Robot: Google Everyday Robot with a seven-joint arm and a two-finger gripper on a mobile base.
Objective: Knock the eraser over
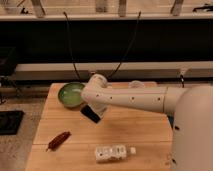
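Sweeping stage: my end effector (91,114), grip state unclear, hangs near tabletop (135,131) centre; eraser unseen, must be located.

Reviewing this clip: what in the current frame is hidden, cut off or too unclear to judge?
- Eraser: not identifiable in the camera view; the dark pincer at the arm's end, beside the green bowl, may cover it.
- White object behind the arm: mostly hidden by the arm.
- White segmented block: blurred, identity unclear.
- Reddish-brown item at the front left of the table: too blurred to name.
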